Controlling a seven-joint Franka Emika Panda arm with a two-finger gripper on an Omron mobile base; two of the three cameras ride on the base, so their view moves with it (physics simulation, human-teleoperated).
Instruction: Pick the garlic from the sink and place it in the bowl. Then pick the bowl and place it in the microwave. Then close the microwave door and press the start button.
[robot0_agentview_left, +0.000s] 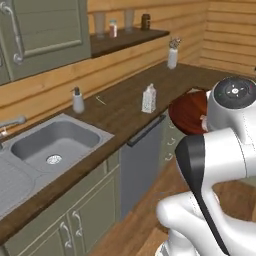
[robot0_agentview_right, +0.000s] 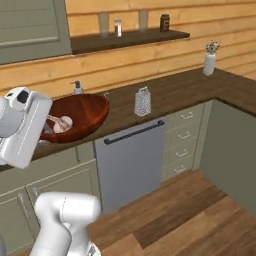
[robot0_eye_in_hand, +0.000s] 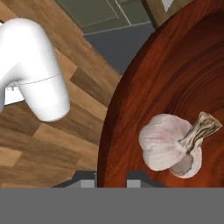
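My claw (robot0_eye_in_hand: 111, 178) is clamped on the near rim of the bowl (robot0_eye_in_hand: 175, 87), one fingertip on each side of the wall, and the bowl hangs in the air out past the counter edge. The garlic (robot0_eye_in_hand: 171, 146) lies loose inside, just beyond my grip. A tilt or a sudden swing could roll it over the rim or let the glossy bowl slide from my pinch. The hand view shows the floor under the bowl; the left base view shows the sink (robot0_agentview_left: 50, 142) with nothing in its basin; the right base view shows the grater (robot0_agentview_right: 142, 101) standing beyond the bowl.
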